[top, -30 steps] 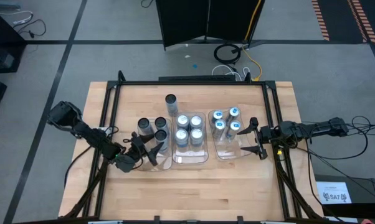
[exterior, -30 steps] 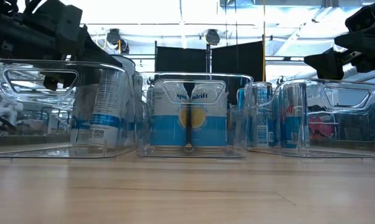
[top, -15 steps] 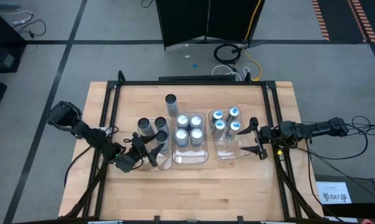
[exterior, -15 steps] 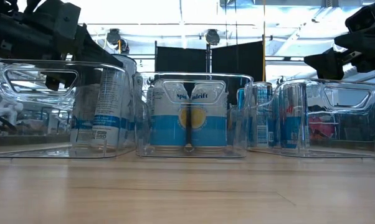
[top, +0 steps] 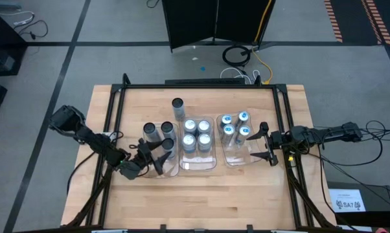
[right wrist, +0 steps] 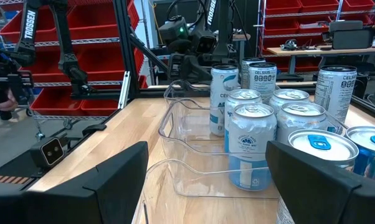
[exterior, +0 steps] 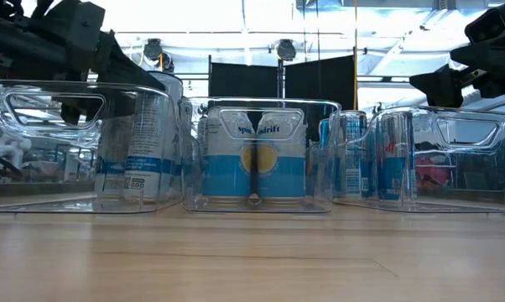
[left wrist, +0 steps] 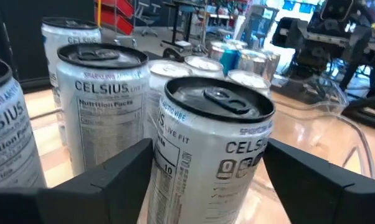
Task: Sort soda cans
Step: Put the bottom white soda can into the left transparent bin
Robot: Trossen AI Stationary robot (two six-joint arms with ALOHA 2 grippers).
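Observation:
Three clear trays stand side by side. The left tray [top: 170, 172] holds three dark-topped soda cans, and a fourth [top: 177, 103] stands on the table behind it. My left gripper [top: 161, 150] reaches level into this tray from the near left, open, with one finger on each side of the nearest dark-topped can [left wrist: 209, 130]. That can stands upright on the tray floor [exterior: 139, 143]. The middle tray [top: 198, 165] holds several silver-topped cans [top: 196, 133]. The right tray [top: 237, 162] holds several blue-topped cans [top: 235, 125]. My right gripper [top: 263, 142] hangs open by the table's right edge, holding nothing. My left gripper has its two fingers [left wrist: 122, 171] right beside the side walls of the nearest can [left wrist: 169, 155], below the rim, coming in level. I cannot tell whether they touch the can. The can stands upright on the tray floor.
The near halves of all three trays have no cans in them. Bare wooden table [top: 201, 200] stretches along the near side. A black frame [top: 201, 85] runs along the table's edges. The other arm's fingers [right wrist: 119, 174] point level across the trays.
The can between my left gripper's fingers leaned slightly a second ago and now stands upright on the tray floor. Both arms have stayed where they were.

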